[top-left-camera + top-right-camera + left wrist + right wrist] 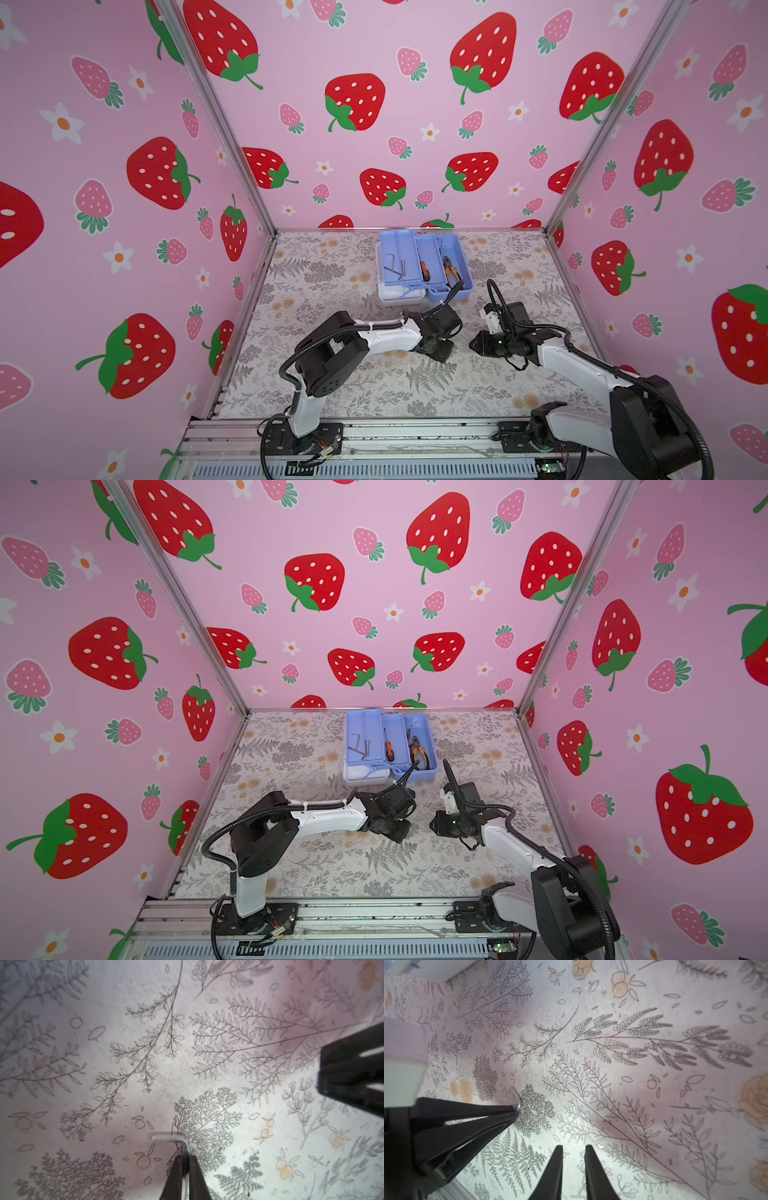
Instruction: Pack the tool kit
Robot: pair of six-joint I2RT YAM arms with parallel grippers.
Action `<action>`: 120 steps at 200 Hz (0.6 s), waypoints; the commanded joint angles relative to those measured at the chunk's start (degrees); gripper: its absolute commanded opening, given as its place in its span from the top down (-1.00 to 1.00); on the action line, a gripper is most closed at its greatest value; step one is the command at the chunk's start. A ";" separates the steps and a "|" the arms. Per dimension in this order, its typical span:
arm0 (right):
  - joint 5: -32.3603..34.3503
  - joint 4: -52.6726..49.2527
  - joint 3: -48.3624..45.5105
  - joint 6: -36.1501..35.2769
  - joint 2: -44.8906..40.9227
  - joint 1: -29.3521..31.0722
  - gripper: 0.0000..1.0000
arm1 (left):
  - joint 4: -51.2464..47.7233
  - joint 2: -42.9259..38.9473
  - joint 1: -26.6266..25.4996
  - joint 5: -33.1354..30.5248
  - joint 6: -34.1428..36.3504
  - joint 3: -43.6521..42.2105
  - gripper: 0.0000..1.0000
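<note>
Grip, left gripper: I am clamping my two black fingers shut on one leg of a small silver L-shaped steel hex key. The other leg is sticking out sideways past my fingertips.
Height of hex key: I am holding it low over the grey floral-printed table cover. I cannot tell whether it is clear of the surface.
State, right gripper: I am holding its jaws slightly parted on nothing, just beside the left gripper.
Location, tool kit: the periwinkle-blue plastic case with its white lid is sitting open at the far side of the table, trays fanned out.
Contents: two grey hex keys and a bolt are lying in the leftmost tray. An orange-handled screwdriver and yellow-handled pliers are occupying the compartments to its right.
Governing relation: the tool kit is lying beyond my left gripper, towards the back wall and slightly leftward in both top views. Its tray channels are running front to back, away from me.
Nearer arm: by my judgement, my left arm is sitting closer to the hex-key tray.
Next move, as judged: I am expecting to let go of the key close to where I am holding it now.
</note>
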 commanded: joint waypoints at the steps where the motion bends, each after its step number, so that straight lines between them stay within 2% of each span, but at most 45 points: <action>1: -0.63 0.65 -1.03 -1.55 0.12 -0.48 0.54 | -0.93 1.59 -0.58 0.86 -1.49 0.69 0.86; 9: -0.67 0.63 -1.18 -1.64 0.02 -0.57 0.55 | -0.93 1.69 -0.59 0.86 -1.69 0.71 0.86; 13: -0.74 0.70 -1.26 -1.65 -0.06 -0.52 0.55 | -0.97 1.66 -0.64 0.86 -1.81 0.78 0.95; 28: -0.78 0.73 -1.47 -1.73 -0.24 -0.74 0.55 | -1.24 1.44 -0.60 0.81 -2.17 1.00 1.00; 120: -1.60 0.58 -2.30 -2.43 -1.34 -1.97 0.55 | -3.83 -5.45 0.75 -1.07 -2.25 2.68 1.00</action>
